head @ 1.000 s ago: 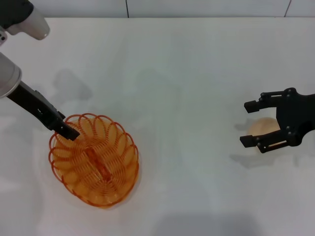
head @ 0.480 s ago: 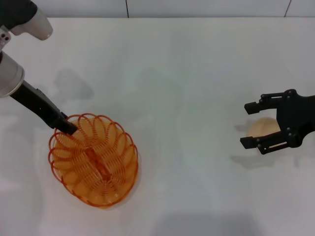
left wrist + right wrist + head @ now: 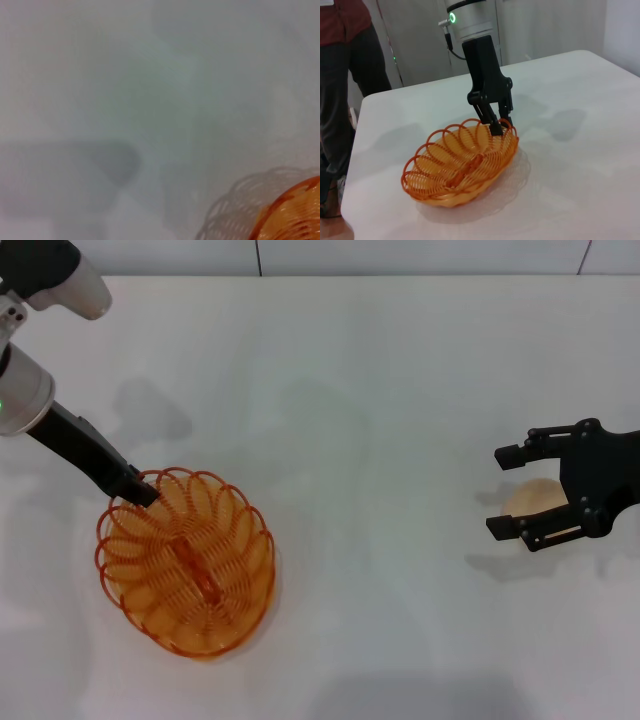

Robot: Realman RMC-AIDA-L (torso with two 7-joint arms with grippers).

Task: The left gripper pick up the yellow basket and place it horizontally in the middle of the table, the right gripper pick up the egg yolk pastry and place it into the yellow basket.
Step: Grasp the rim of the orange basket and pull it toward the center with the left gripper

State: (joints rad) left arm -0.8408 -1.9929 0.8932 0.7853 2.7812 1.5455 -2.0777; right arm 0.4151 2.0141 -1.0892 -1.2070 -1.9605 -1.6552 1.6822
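The yellow basket sits on the table at the near left, lying at a slant. My left gripper is closing on the basket's far rim; the right wrist view shows the gripper's fingers around the rim of the basket. A corner of the basket shows in the left wrist view. The egg yolk pastry lies at the right. My right gripper is open, its fingers either side of the pastry and above it.
A person in dark trousers stands beyond the table's near left corner. The table's edge runs close to the basket on that side. A bare white surface lies between the basket and the pastry.
My left gripper has shifted slightly toward the far left, and the basket's rim has followed it a little. The right gripper and pastry have not moved.
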